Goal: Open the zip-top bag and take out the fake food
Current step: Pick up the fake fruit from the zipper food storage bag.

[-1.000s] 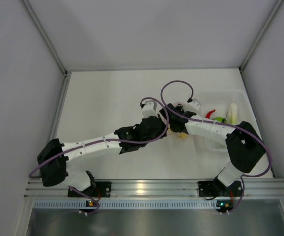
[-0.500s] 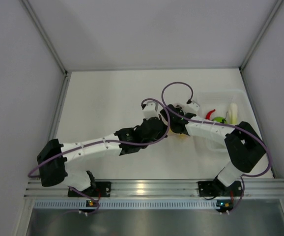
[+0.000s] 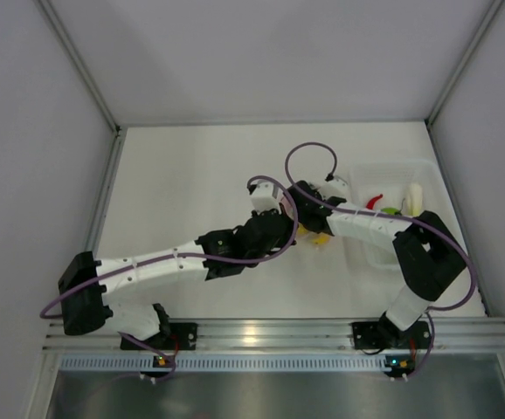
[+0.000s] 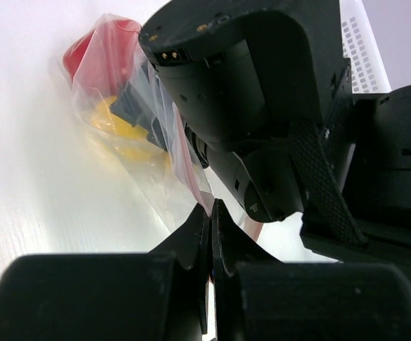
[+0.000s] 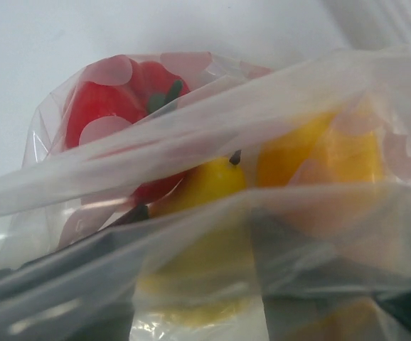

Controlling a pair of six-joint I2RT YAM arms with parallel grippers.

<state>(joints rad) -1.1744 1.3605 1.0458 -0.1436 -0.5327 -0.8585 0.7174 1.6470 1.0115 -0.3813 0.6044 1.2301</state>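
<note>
The zip-top bag lies on the white table at the centre, clear with a pink strip; from above only a corner of the bag shows. My left gripper is shut on its pink-strip edge. Fake food sits inside: a red pepper, a yellow piece and an orange piece. My right gripper reaches into the bag mouth. Its dark fingers stand apart, blurred behind plastic, with the yellow piece between them. From above, the left gripper and right gripper meet over the bag.
A translucent white tray stands at the right and holds a red chili, a green ball and a pale stalk. Side walls close in the table on the left and right. The right arm's elbow hangs over the tray's near end.
My left gripper has shut on the bag's edge, and that arm's shoulder has swung lower left. The right gripper has crept slightly left with its fingers spreading.
</note>
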